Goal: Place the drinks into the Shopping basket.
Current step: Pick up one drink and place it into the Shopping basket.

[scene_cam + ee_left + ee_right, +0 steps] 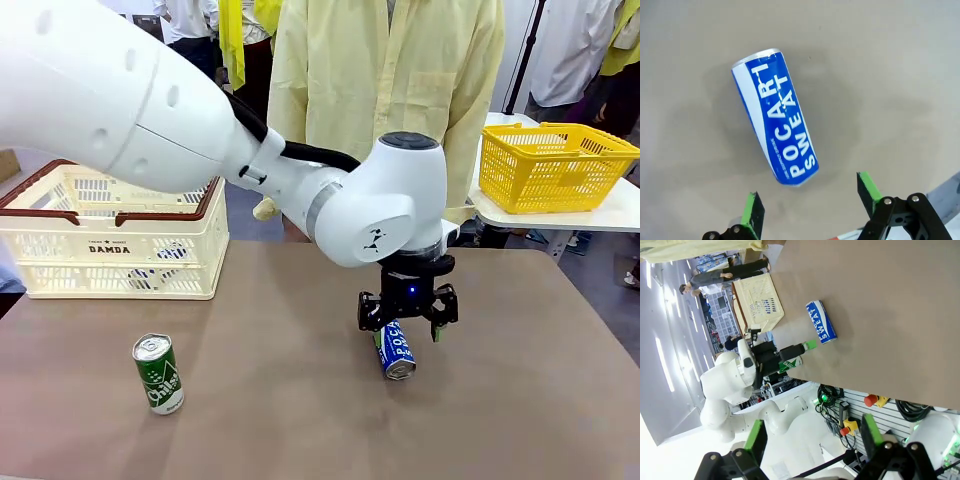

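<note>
1. On the counter (300, 420), right of centre, a blue can (396, 352) lies on its side with its silver end towards the robot's side.
2. White "POCARI SWEAT" lettering runs along the blue can (776, 116) in the left wrist view.
3. The left arm reaches across the middle of the counter. The left hand (403, 328) hangs directly above the blue can, fingers pointing down.
4. Left hand (810, 202) state: jaws wide, nothing held. The green pads (754, 215) are still well above the counter and do not touch the can.
5. Right hand (813, 436) state: jaws wide, nothing between the pads. It sits off the counter, looking across it at the blue can (821, 322) and the left hand (807, 346) over it.
6. A green can (159, 374) with white lettering stands upright at the front left of the counter, well apart from the blue can.
7. The basket (60, 260), cream-white with a dark red-brown rim and "DAMDA" on its side, stands at the far left of the counter, well apart from both cans.
8. Blue shapes show through the basket's slotted wall; what they are cannot be told.
9. A person (390, 70) in a pale yellow gown stands at the far side of the counter.
10. A yellow mesh basket (555, 165) sits on a white side table at the right.
</note>
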Robot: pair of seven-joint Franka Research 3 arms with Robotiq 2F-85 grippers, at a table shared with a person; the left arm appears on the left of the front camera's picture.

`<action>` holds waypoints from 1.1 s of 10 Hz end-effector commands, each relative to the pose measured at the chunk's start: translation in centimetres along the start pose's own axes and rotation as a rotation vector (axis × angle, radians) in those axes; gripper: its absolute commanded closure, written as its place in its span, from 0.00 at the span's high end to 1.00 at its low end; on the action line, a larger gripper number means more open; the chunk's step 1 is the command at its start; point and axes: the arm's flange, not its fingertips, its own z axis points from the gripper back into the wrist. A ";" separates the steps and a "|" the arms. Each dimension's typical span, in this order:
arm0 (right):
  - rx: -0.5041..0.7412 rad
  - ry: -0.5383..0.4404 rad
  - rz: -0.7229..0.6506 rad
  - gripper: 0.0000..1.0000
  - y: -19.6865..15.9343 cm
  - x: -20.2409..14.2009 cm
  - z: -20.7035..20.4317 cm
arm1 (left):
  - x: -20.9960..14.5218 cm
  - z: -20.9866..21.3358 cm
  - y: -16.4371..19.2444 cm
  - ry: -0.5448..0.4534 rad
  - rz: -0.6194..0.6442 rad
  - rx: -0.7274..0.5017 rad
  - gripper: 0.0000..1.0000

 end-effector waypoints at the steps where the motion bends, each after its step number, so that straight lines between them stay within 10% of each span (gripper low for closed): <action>1: 0.000 0.004 -0.003 1.00 0.1 -0.2 0.0 | 1.1 -0.8 -0.2 0.009 0.086 0.055 1.00; 11: 0.000 0.004 -0.003 1.00 0.1 -0.2 0.0 | 4.0 -6.2 1.9 0.043 0.099 0.075 1.00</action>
